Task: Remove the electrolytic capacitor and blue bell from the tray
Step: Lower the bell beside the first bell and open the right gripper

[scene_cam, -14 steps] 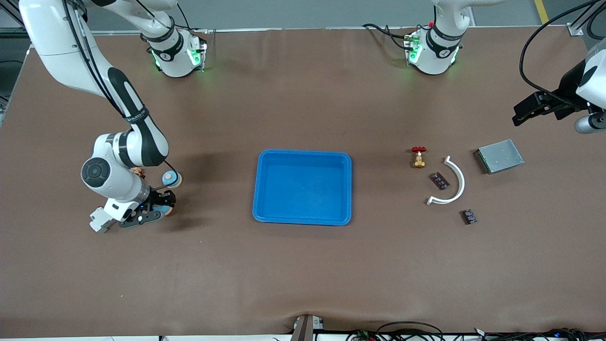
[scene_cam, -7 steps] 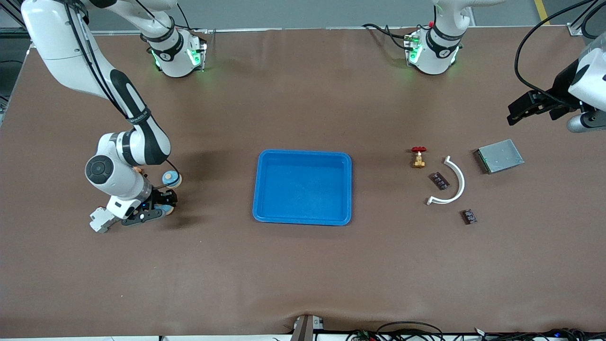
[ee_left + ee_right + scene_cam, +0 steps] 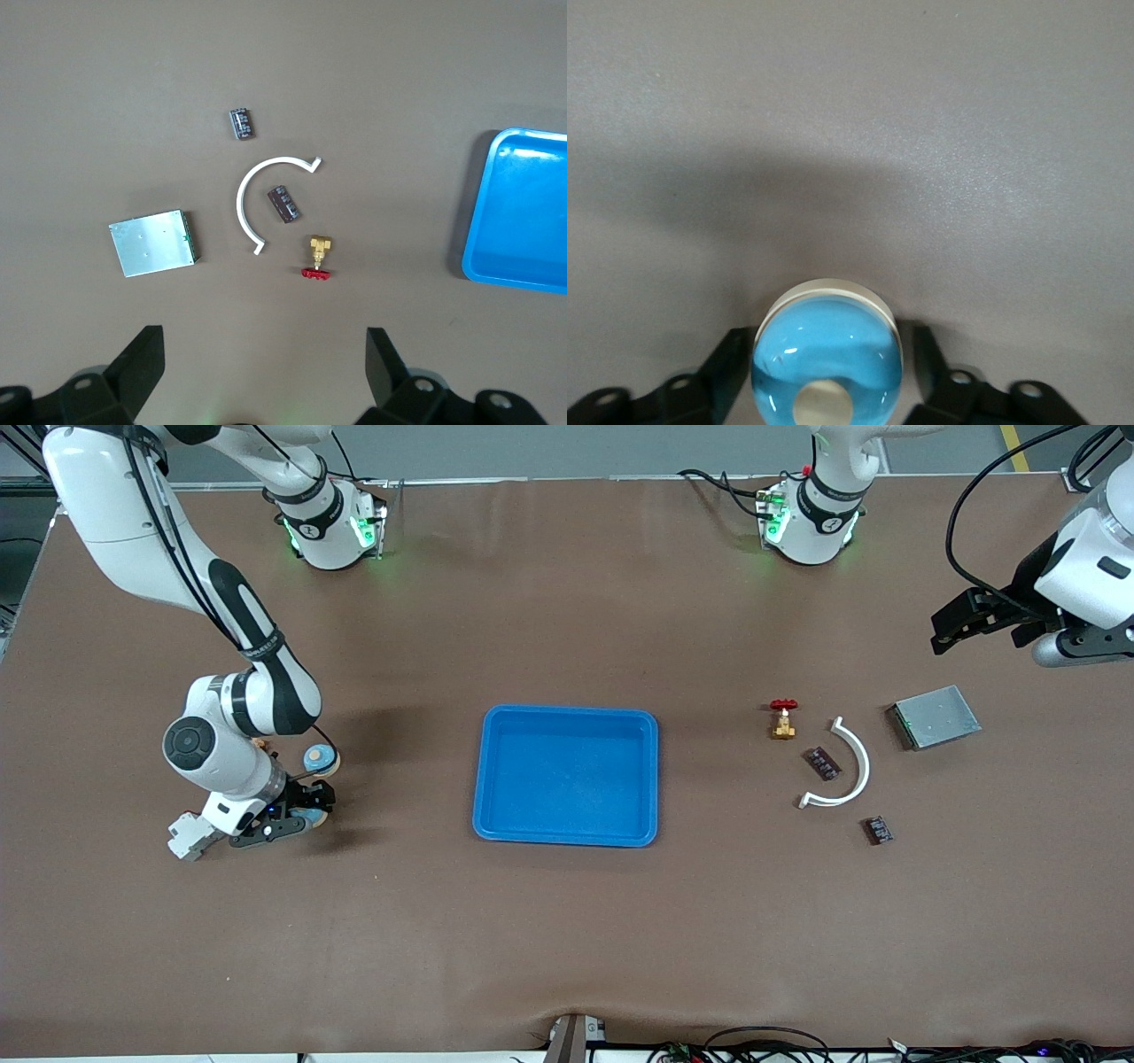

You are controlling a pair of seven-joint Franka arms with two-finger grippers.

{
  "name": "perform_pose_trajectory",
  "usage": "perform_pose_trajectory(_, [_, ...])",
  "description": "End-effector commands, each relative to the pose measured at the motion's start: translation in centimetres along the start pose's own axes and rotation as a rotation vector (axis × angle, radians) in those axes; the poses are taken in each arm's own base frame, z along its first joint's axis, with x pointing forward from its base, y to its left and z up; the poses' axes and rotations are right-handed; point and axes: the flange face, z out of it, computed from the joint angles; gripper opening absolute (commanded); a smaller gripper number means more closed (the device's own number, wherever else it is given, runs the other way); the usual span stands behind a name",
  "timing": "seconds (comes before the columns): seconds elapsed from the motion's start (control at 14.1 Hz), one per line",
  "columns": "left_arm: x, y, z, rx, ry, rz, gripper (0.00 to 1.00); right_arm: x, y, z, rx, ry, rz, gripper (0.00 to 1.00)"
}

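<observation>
Toward the right arm's end of the table, low over the surface, the right gripper is seen with the blue bell set between its fingers; slim gaps show on both sides of the dome, so the jaws are judged parted and the bell let go, well apart from the empty tray; a second blue-and-tan piece stands just beside. The bell is judged light, hard and glossy, so slippery; its rounded dome would best be taken across the widest part. The left gripper is held wide open and empty, waiting above the grey metal box, white arc and valve.
</observation>
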Motion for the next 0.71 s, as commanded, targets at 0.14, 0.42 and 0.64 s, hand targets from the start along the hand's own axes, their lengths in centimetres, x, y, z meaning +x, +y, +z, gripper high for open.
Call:
perform_pose_trajectory(0.14, [-0.2, -3.3, -1.9, -0.004, 0.03, 0.036, 1.0, 0.1, 0.0, -1.8, 0.014, -0.01, -0.005, 1.0])
perform_pose_trajectory(0.42, [-0.1, -3.4, -2.9, -0.008, 0.048, 0.02, 1.0, 1.7, 0.2, -9.3, 0.026, -0.076, 0.011, 1.0])
perform_pose_trajectory(0.64, [-0.3, -3.5, -2.6, -0.005, 0.028, 0.039, 1.0, 2.5, 0.9, -13.8, 0.031, -0.089, 0.028, 1.0])
